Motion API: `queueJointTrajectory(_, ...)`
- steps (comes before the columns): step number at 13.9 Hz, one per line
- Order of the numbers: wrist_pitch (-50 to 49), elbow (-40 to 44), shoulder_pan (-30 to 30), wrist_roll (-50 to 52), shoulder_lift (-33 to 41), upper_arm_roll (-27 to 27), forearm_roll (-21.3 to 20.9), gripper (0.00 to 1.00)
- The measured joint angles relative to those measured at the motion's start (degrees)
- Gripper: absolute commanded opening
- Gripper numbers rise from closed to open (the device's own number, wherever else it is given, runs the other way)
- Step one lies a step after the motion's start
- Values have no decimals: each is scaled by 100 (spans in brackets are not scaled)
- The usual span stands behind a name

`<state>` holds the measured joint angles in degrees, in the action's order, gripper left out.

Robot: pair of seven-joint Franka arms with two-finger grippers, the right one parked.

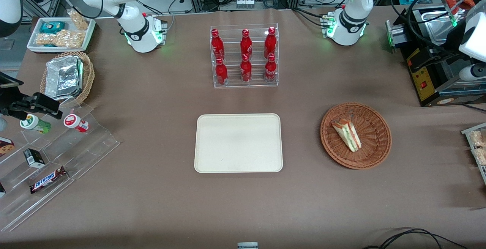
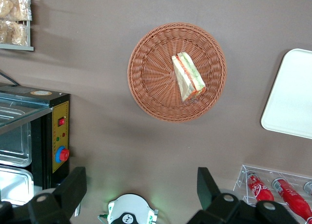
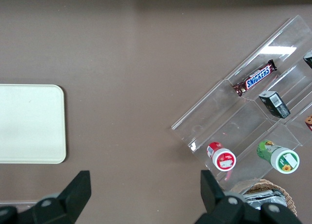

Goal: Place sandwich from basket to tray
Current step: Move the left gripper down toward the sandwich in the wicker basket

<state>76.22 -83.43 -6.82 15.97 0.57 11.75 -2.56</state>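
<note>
The sandwich (image 1: 347,134), a clear-wrapped white-bread wedge with pink, orange and green layers, lies in the round reddish-brown wicker basket (image 1: 374,152). The cream tray (image 1: 238,142) lies flat and bare beside the basket, toward the parked arm's end. The left wrist view shows the sandwich (image 2: 187,77) in the basket (image 2: 151,82) and one end of the tray (image 2: 292,97). My gripper (image 2: 141,185) hangs high above the table, well apart from the basket, between it and its arm's base. It is open wide and empty.
A clear rack of red bottles (image 1: 245,55) stands farther from the front camera than the tray. A black oven (image 1: 436,70) and a wire tray of bread (image 1: 478,146) stand at the working arm's end. A clear stepped snack shelf (image 1: 57,154) stands at the parked arm's end.
</note>
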Motion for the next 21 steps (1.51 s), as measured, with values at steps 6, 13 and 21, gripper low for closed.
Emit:
queueJointTrajectory(6,-44,-31,0,0,-43,18,0,100)
queueJointTrajectory(13,-184,-134,-165,216,-1036,-27,21,100)
queueJointTrajectory(21,2147,-1415,-443,1532,-1368,8,251,100)
